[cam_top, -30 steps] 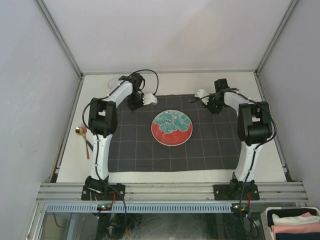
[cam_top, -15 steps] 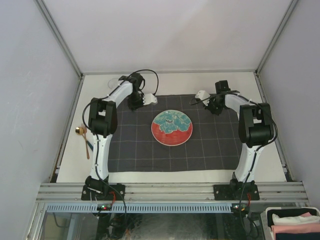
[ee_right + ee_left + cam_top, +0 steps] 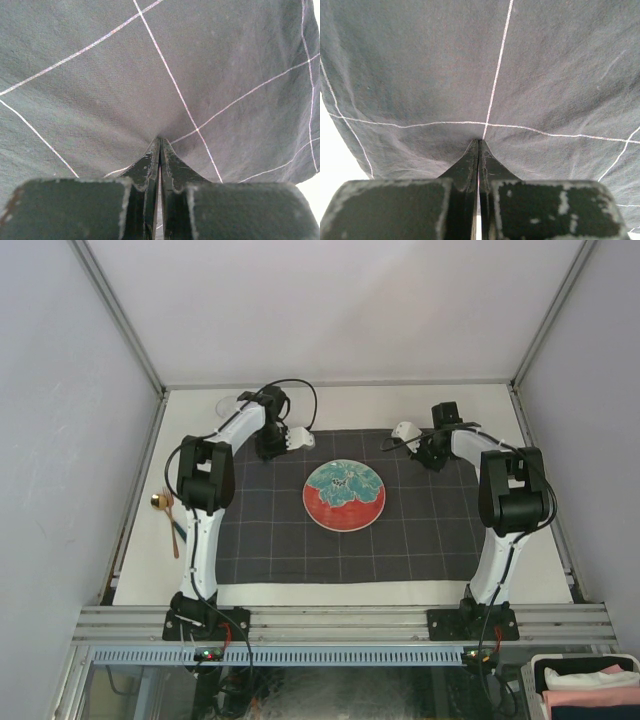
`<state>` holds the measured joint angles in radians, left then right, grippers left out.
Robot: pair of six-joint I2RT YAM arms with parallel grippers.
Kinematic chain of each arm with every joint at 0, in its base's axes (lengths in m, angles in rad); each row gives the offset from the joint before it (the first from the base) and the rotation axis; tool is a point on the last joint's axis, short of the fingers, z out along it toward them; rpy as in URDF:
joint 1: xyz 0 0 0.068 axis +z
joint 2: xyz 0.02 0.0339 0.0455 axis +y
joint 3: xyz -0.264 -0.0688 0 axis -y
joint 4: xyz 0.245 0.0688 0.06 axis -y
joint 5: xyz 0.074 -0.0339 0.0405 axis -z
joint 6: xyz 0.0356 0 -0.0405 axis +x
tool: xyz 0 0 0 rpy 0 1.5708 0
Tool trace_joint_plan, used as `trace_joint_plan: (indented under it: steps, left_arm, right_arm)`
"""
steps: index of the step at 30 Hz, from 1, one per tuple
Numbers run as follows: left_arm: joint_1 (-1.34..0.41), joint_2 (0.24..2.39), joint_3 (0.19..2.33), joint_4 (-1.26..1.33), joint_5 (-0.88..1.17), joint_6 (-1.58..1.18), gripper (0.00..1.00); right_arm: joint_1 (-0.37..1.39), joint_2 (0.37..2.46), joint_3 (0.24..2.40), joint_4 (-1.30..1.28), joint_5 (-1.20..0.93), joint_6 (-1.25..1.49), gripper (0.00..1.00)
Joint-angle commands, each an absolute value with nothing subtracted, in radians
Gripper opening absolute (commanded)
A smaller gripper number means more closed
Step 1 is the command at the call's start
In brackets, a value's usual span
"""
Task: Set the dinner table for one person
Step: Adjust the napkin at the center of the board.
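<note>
A dark grey checked cloth (image 3: 400,530) lies spread on the off-white dinner table (image 3: 350,405). A round plate (image 3: 344,495), red with a teal pattern, sits in the cloth's middle. My left gripper (image 3: 271,448) is at the cloth's far left edge. In the left wrist view it (image 3: 479,141) is shut, with the cloth (image 3: 545,75) pinched up at its tips. My right gripper (image 3: 431,453) is at the far right edge. In the right wrist view it (image 3: 159,139) is shut on the cloth (image 3: 100,90) in the same way.
A gold spoon (image 3: 166,515) with a dark teal handle lies on the bare table left of the cloth. A clear glass (image 3: 226,405) stands at the far left behind the left arm. Grey rails edge the table. A bin of folded cloths (image 3: 585,685) sits off the table at near right.
The right arm has shifted slightly to the right with the cloth's edge in its jaws. The left arm has not moved.
</note>
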<state>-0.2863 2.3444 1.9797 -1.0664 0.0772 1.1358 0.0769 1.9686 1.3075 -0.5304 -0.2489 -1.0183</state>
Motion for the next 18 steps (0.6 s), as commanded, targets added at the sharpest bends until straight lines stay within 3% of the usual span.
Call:
trace_joint_plan:
  steps: [1,6,8,9,10,11,14,18]
  left_arm:
    - [-0.291,2.349,1.993,-1.067,0.073,1.139,0.01]
    - [-0.300,2.343,1.992,-1.068,0.056,1.136,0.06]
    - [-0.305,2.332,1.995,-1.067,0.057,1.127,0.12]
    - [-0.307,2.321,2.000,-1.063,0.063,1.120,0.20]
    - [-0.310,2.312,2.006,-1.053,0.067,1.108,0.28]
    - [-0.313,2.298,2.016,-1.049,0.075,1.096,0.36]
    - [-0.325,2.263,2.068,-1.043,0.097,1.063,0.55]
    - [-0.343,2.207,2.130,-1.049,0.046,1.042,0.66]
  right_arm:
    - [0.051,2.020,1.276,-0.650,-0.172,-1.025,0.00]
    - [0.051,2.018,1.301,-0.657,-0.186,-1.021,0.00]
    - [0.051,2.002,1.328,-0.675,-0.218,-1.006,0.12]
    - [0.051,1.986,1.343,-0.679,-0.240,-0.994,0.35]
    - [0.051,1.966,1.358,-0.678,-0.260,-0.979,0.86]
    - [0.051,1.945,1.378,-0.680,-0.284,-0.967,0.98]
    - [0.059,1.900,1.494,-0.706,-0.337,-0.916,1.00]
    - [0.082,1.849,1.643,-0.763,-0.354,-0.875,1.00]
